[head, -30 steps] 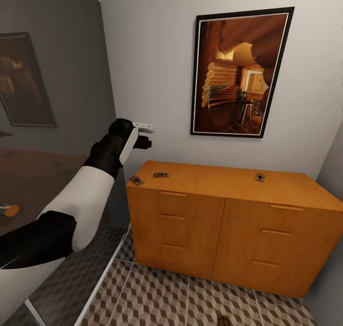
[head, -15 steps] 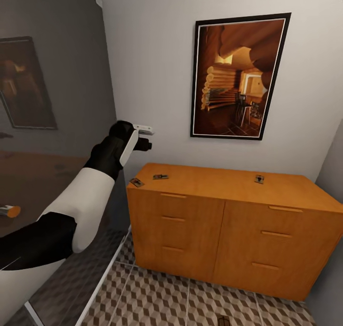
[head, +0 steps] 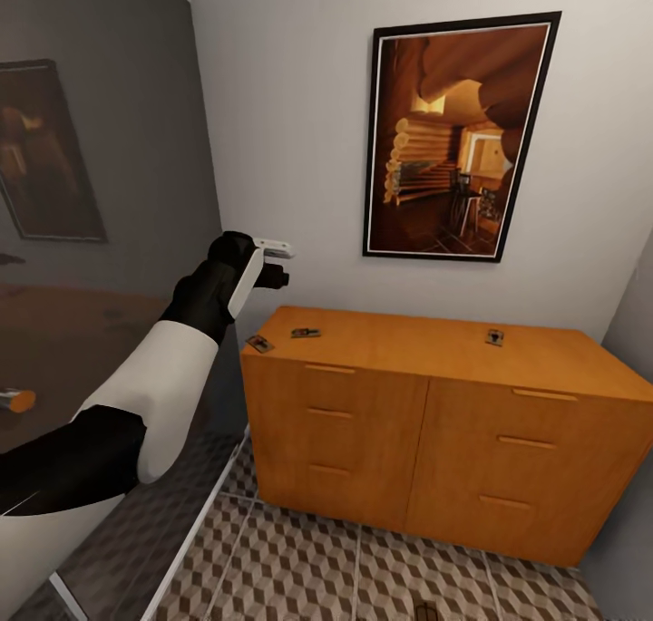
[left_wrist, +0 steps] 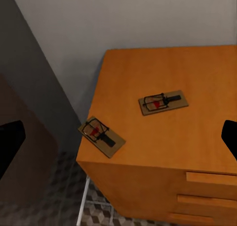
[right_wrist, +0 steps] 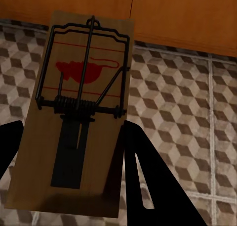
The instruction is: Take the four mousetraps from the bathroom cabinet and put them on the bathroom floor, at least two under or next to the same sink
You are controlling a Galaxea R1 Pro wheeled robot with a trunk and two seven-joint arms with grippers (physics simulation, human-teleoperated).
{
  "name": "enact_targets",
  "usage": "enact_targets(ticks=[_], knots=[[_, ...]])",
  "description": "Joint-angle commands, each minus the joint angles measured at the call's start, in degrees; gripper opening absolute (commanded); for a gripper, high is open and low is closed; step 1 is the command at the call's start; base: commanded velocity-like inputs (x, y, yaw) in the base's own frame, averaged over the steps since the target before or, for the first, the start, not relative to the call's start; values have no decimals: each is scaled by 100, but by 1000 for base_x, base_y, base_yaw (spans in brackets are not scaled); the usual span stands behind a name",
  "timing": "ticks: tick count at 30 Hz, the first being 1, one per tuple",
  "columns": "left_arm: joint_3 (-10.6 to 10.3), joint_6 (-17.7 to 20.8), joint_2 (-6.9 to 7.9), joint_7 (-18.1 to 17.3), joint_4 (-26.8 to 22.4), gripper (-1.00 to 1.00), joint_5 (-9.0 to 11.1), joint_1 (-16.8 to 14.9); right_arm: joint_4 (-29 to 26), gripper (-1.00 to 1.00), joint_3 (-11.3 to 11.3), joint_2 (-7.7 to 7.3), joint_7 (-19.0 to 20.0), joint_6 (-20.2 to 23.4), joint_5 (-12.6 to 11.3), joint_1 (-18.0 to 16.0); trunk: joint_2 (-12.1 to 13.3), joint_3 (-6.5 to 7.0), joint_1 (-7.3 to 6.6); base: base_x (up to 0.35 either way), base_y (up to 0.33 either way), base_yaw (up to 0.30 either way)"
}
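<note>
The orange-brown cabinet (head: pixel 435 422) stands against the wall, with three mousetraps on its top. Two of them lie near its left end (head: pixel 259 344) (head: pixel 306 333) and one towards the right (head: pixel 494 337). My left gripper (head: pixel 283 260) hovers open above the left end, clear of the top. In the left wrist view the two left traps (left_wrist: pixel 101 137) (left_wrist: pixel 163 102) lie below and between the spread fingers (left_wrist: pixel 10 144). My right gripper (right_wrist: pixel 74 127) is shut on a fourth mousetrap (right_wrist: pixel 81 112), held above the cube-patterned bathroom floor (right_wrist: pixel 187 87) in front of the cabinet.
A glass shower wall (head: pixel 109 195) rises close on the left, beside my left arm. A framed painting (head: pixel 453 140) hangs above the cabinet. A grey wall (head: pixel 630 331) closes in on the right. Tiled floor (head: pixel 308 567) lies in front of the drawers.
The head view shifted slightly and came back. The left arm and the traps on the cabinet have not visibly moved.
</note>
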Motion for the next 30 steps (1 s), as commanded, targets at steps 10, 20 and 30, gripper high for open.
enact_targets(ticks=[10,20,30], knots=[[-13,19,2,45,4,100,43,-5,4,-100,16,1,-16,-16,-2,-4,-4,-97,0,0,0,0],[-13,19,2,42,5,100,43,-5,4,-100,16,2,-16,-16,-2,-4,-4,-139,0,0,0,0],[-13,19,2,41,3,100,43,-5,4,-100,16,1,-11,-16,-3,-4,-4,-125,0,0,122,-116]])
